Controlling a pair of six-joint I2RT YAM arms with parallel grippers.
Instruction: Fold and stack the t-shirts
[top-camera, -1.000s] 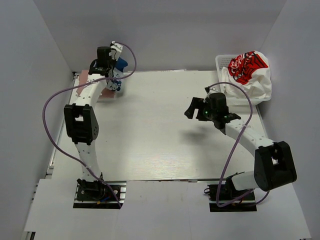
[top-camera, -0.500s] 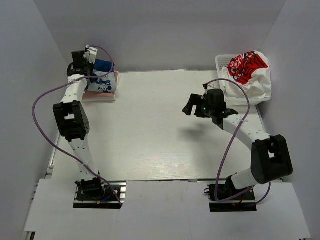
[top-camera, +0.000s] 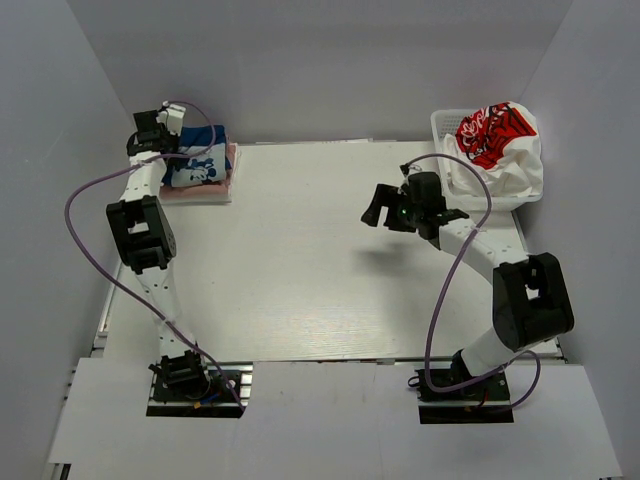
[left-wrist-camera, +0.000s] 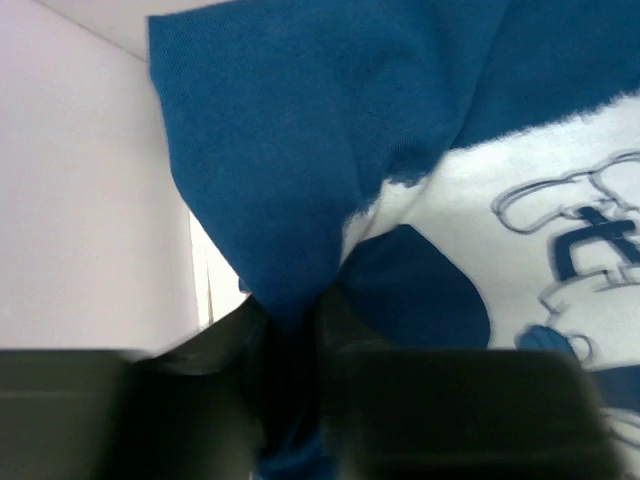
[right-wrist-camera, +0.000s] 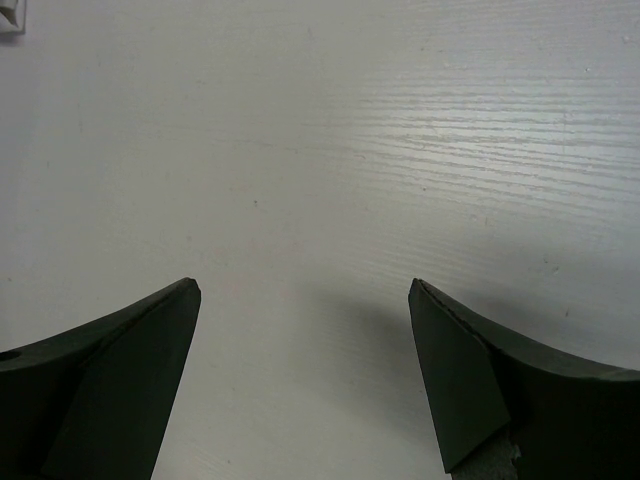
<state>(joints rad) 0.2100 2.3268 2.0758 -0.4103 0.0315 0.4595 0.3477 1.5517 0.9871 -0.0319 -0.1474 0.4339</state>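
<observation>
Overhead and wrist views of a two-arm robot at a white wood-grain table (top-camera: 300, 270). The left gripper (left-wrist-camera: 290, 325) is reaching into the far-left corner. Its jaws are nearly closed and pinching a raised fold of the navy blue cotton t-shirt (left-wrist-camera: 320, 130) with a white-and-blue print, which is lying folded on a dusty-pink t-shirt (top-camera: 231, 175).

The likely risk (a judgement only) is that pulling away before the cloth slips free could drag the fold open or shift the stack.

The right gripper (right-wrist-camera: 305, 290) is hovering wide open and empty over bare table, near but apart from the white t-shirt with red graphic (top-camera: 495, 140) heaped in the white plastic lattice basket (top-camera: 440, 122).
</observation>
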